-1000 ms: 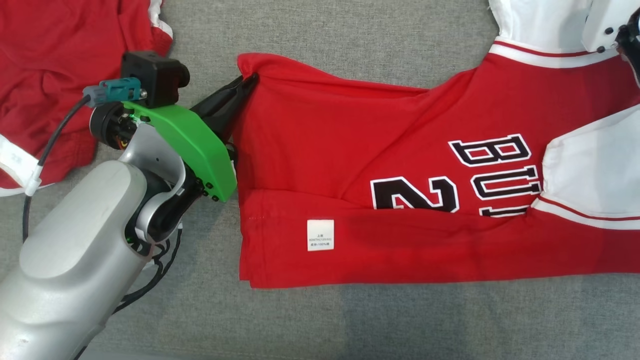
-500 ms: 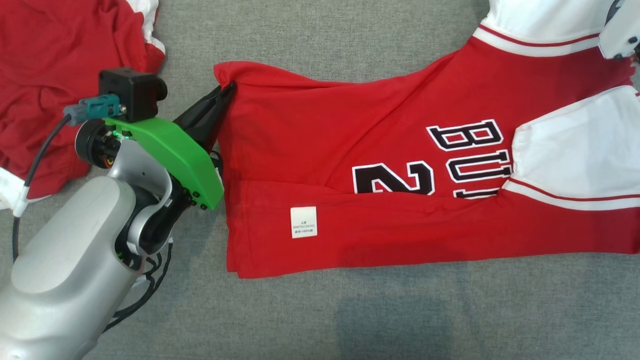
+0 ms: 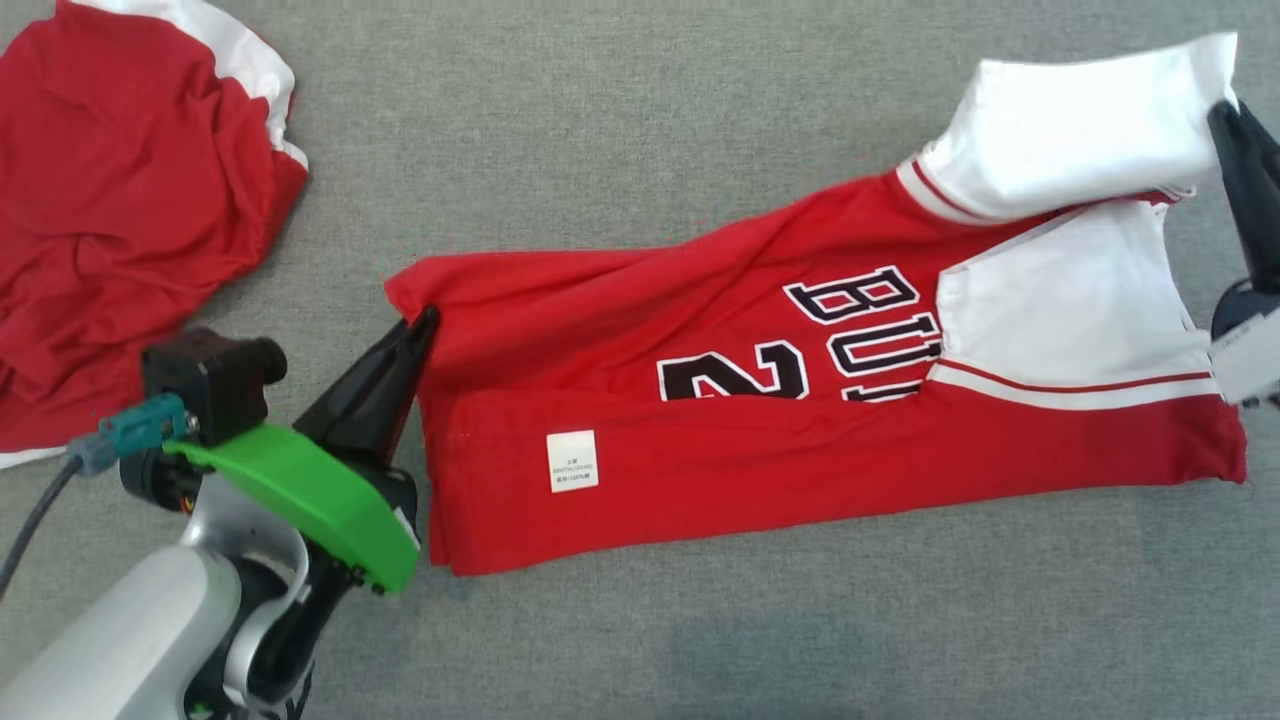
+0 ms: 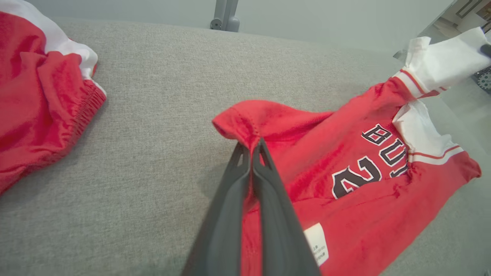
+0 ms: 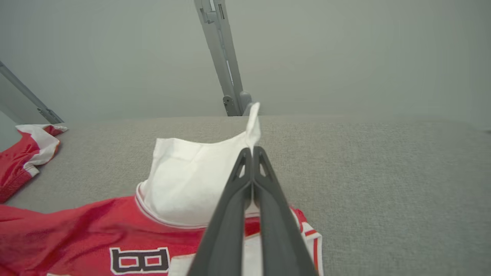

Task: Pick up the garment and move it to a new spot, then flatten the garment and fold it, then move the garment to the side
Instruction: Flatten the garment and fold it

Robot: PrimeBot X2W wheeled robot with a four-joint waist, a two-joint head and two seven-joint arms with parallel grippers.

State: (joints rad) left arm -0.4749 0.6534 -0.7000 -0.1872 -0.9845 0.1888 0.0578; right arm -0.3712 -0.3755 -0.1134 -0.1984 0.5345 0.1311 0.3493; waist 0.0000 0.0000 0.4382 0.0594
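Note:
The garment (image 3: pixel 640 300) is a red jersey with white sleeves and black lettering, folded lengthwise across the grey cloth surface (image 3: pixel 620 120). My left gripper (image 3: pixel 427 316) is shut on its red hem corner, which bunches up at the closed tips (image 4: pixel 253 144). At the far right my right gripper (image 3: pixel 1220 108) is shut on the edge of the upper white sleeve (image 3: pixel 1070 130). In the right wrist view that sleeve (image 5: pixel 191 180) is lifted off the surface at the gripper (image 5: pixel 252 150). A white care label (image 3: pixel 572 461) faces up near the hem.
A second red and white garment (image 3: pixel 120 200) lies crumpled at the far left. Grey metal stand posts (image 5: pixel 222 57) rise behind the surface's far edge, one also seen from the left wrist (image 4: pixel 226 15). Open grey cloth lies beyond and in front of the jersey.
The head camera has shifted, so the whole scene sits lower in the picture. Both grippers keep their hold. The jersey's far edge has come somewhat nearer, and the upper sleeve now stands stretched out.

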